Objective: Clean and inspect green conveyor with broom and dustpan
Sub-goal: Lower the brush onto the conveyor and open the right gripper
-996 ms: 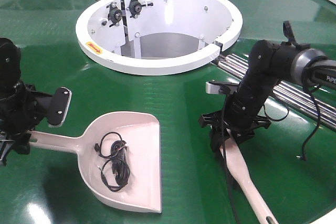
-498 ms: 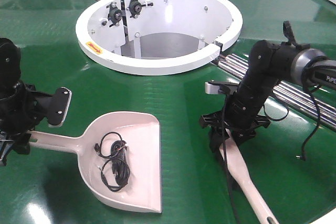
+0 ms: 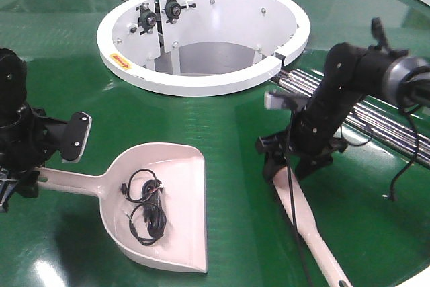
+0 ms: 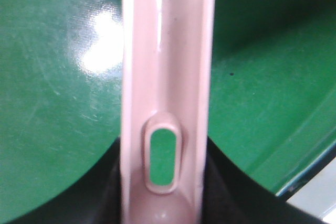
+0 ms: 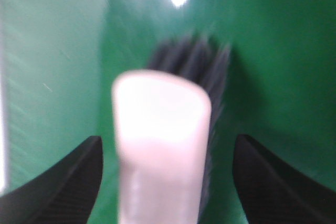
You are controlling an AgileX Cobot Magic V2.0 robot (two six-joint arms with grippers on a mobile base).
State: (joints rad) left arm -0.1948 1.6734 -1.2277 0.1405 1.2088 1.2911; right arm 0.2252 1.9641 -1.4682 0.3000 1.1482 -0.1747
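Dustpan point(image 3: 164, 199) with black cable point(image 3: 144, 206) inside, white hub point(image 3: 201, 35) beyond.

glossy dark green conveyor point(image 3: 222, 132), white glare streaking its sheen. chrome roller strips point(image 3: 376, 126) gleam silver. white ring hub point(image 3: 201, 78) with small orange-yellow labels and black knobs inside. pale pink-beige dustpan point(image 3: 175, 233), a black cable point(image 3: 144, 210) coiled in it. matching pink-beige broom point(image 3: 302, 213), dark bristles blurred in the right wrist view. both arms black; the left pincer point(image 3: 17, 179) and the right pincer point(image 3: 289, 166) black too.
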